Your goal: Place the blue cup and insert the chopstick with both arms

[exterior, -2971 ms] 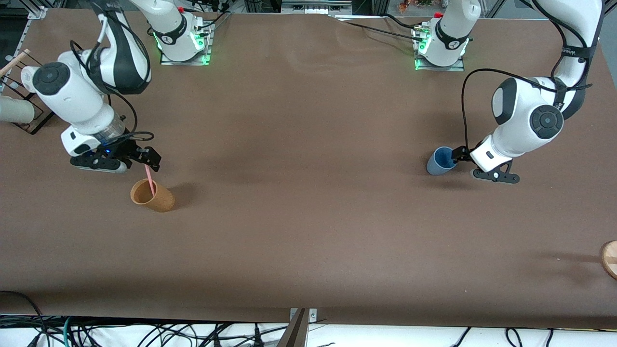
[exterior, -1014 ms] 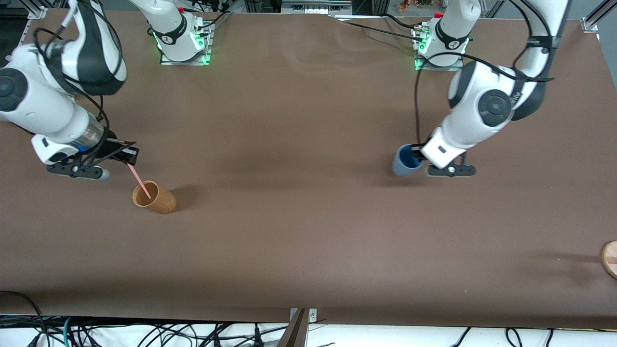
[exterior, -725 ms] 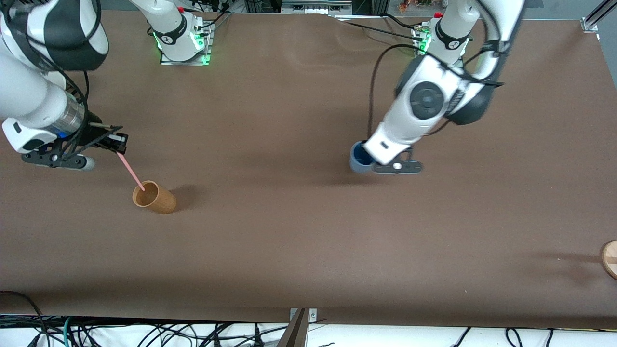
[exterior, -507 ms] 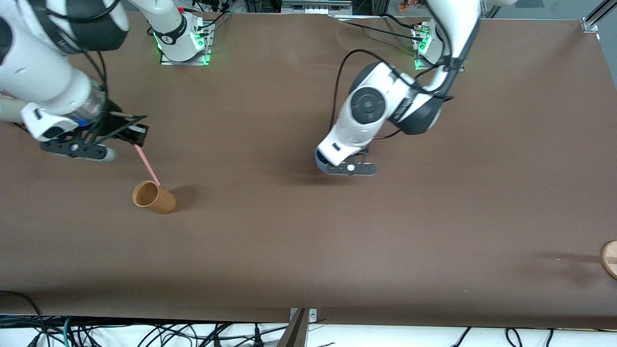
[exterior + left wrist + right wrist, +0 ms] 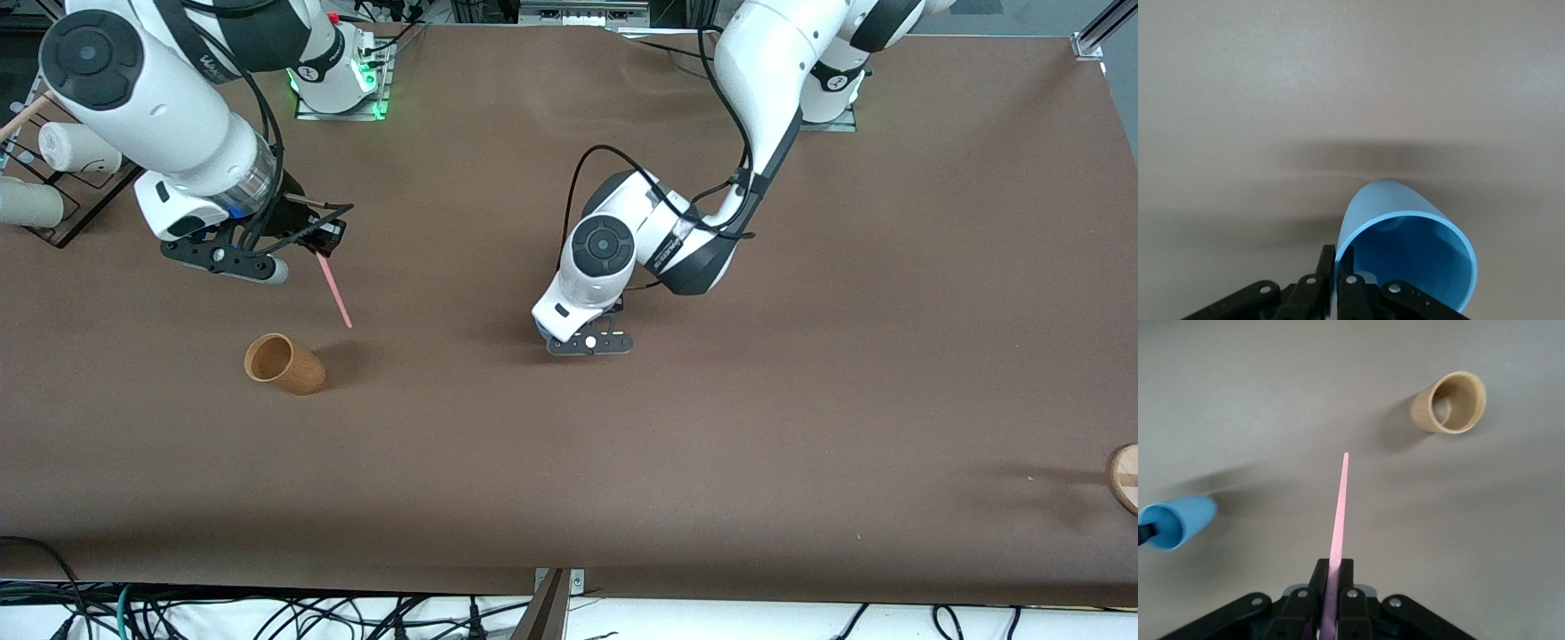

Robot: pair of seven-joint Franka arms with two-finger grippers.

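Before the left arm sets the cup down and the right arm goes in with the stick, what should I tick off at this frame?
1. left gripper shut on the blue cup at its rim: ok.
2. Blue cup standing on the table: not ok; it is carried above the middle of the table, not set down.
3. right gripper shut on the chopstick: ok.
4. Chopstick clear of the tan cup: ok, its tip hangs in the air beside that cup.
5. Chopstick in the blue cup: not ok, they are well apart.
6. Blue cup empty inside: ok, as far as the left wrist view shows.

Matt blue cup [image 5: 1405, 247], smooth.
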